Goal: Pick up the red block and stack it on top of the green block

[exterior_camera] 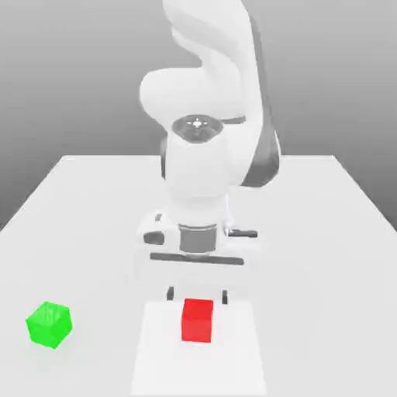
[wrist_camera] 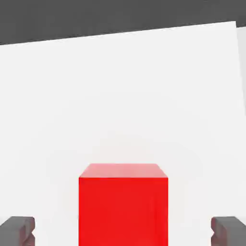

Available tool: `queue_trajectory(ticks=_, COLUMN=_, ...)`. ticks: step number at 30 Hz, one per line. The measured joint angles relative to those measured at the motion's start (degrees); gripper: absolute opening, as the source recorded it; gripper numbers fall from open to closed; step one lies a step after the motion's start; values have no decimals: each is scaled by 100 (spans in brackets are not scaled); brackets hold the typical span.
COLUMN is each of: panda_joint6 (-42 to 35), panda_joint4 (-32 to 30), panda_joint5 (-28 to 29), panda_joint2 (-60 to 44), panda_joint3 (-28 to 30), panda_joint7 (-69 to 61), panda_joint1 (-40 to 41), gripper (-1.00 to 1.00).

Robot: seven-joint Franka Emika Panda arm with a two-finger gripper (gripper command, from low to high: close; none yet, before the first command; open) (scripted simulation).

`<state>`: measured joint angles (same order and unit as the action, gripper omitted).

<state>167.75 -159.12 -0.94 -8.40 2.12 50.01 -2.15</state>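
Observation:
The red block [exterior_camera: 197, 320] rests on the white table near the front, in the middle of the exterior view. My gripper [exterior_camera: 198, 295] hangs just above and behind it, open, its two dark fingertips [exterior_camera: 170, 293] standing wider apart than the cube. In the hand view the red block [wrist_camera: 123, 204] sits between the fingertips [wrist_camera: 17, 229] with a gap on each side, and nothing is held. The green block [exterior_camera: 49, 324] lies on the table well to the exterior view's left of the red one, at about the same depth.
The white arm [exterior_camera: 205, 155] rises over the middle of the table [exterior_camera: 326, 233]. A slightly brighter rectangular patch [exterior_camera: 233, 357] of the surface lies under the red block. The table's far edge runs behind the arm.

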Motion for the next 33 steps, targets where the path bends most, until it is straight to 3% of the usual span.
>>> queue_trajectory(ticks=2, panda_joint6=322, panda_joint4=45, panda_joint5=-67, panda_joint2=-380, panda_joint3=-61, panda_joint7=-41, panda_joint1=44, gripper=0)
queue_trajectory(ticks=3, panda_joint6=422, panda_joint4=59, panda_joint5=-88, panda_joint2=-499, panda_joint3=-87, panda_joint7=-54, panda_joint1=65, gripper=-100)
queue_trajectory(ticks=10, panda_joint6=418, panda_joint4=59, panda_joint5=-64, panda_joint2=-492, panda_joint3=-93, panda_joint7=-35, panda_joint1=76, gripper=-100)
queue_trajectory(ticks=17, panda_joint6=-592, panda_joint4=-110, panda_joint5=98, panda_joint2=689, panda_joint3=-42, panda_joint7=82, panda_joint1=64, gripper=-100)
queue_trajectory(ticks=21, panda_joint6=-999, panda_joint4=179, panda_joint5=99, panda_joint2=792, panda_joint3=391, panda_joint7=-8, panda_joint1=132, gripper=-100)
queue_trajectory(ticks=29, panda_joint6=-1705, panda_joint4=1108, panda_joint5=-81, panda_joint2=559, panda_joint3=1480, panda_joint7=-391, panda_joint1=1885, gripper=-100)
queue_trajectory(ticks=33, panda_joint6=-1257, panda_joint4=1263, panda_joint5=-510, panda_joint2=-61, panda_joint3=1358, panda_joint7=-734, panda_joint1=2013, gripper=-100)
